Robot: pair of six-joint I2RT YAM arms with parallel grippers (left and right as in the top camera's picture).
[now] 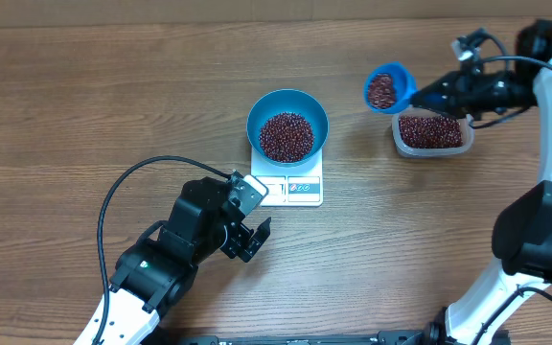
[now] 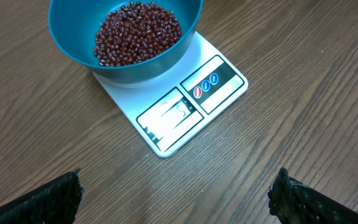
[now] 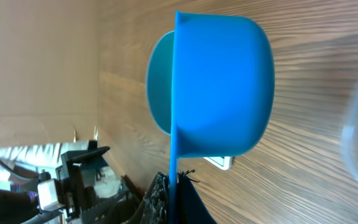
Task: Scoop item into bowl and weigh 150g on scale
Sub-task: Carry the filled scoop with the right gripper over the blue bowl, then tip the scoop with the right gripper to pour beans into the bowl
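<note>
We list: bowl (image 1: 287, 103) on scale (image 1: 300, 189), part-filled with beans (image 1: 286, 136); at its two o'clock, loaded scoop (image 1: 388, 89) clamped in right gripper (image 1: 437, 94) above tub (image 1: 433, 132); left gripper (image 1: 255, 238) wide, empty; pouring and weight check remain, we judge.

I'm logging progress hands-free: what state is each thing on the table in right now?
bowl: on the scale, part-filled with beans.
scale: under the bowl, display unreadable.
scoop: loaded with beans, held near the tub.
tub: holds beans.
left gripper: open, empty.
right gripper: shut on the scoop handle.
</note>
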